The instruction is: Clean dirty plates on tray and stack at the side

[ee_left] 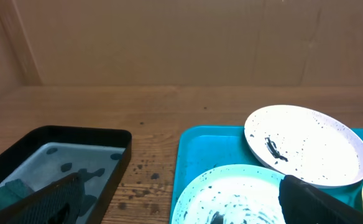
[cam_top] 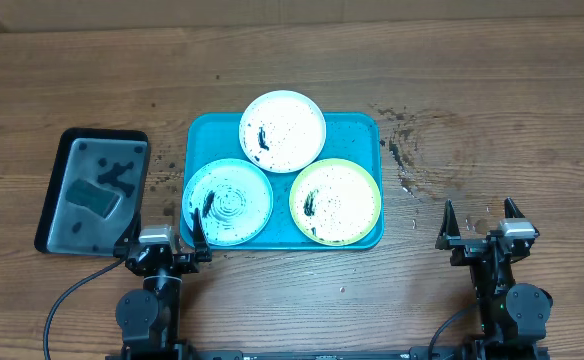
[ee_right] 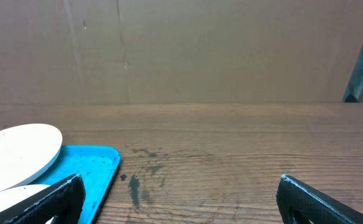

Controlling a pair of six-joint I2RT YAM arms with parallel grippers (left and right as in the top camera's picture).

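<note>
Three smeared plates lie on the turquoise tray (cam_top: 367, 130): a white plate (cam_top: 282, 130) at the back, a light blue plate (cam_top: 228, 203) front left, a yellow-green rimmed plate (cam_top: 335, 200) front right. My left gripper (cam_top: 162, 222) stands open at the tray's front left corner, with nothing between its fingers. In the left wrist view the left gripper (ee_left: 181, 205) straddles the light blue plate's (ee_left: 237, 193) near edge and the wood; the white plate (ee_left: 309, 146) lies beyond. My right gripper (cam_top: 479, 215) is open over bare wood, right of the tray (ee_right: 97, 165).
A black tray with a grey inside (cam_top: 92, 190) lies left of the turquoise one and holds a dark green sponge (cam_top: 92, 197). Dark stains (cam_top: 407, 150) mark the wood to the right of the tray. A cardboard wall closes the far side.
</note>
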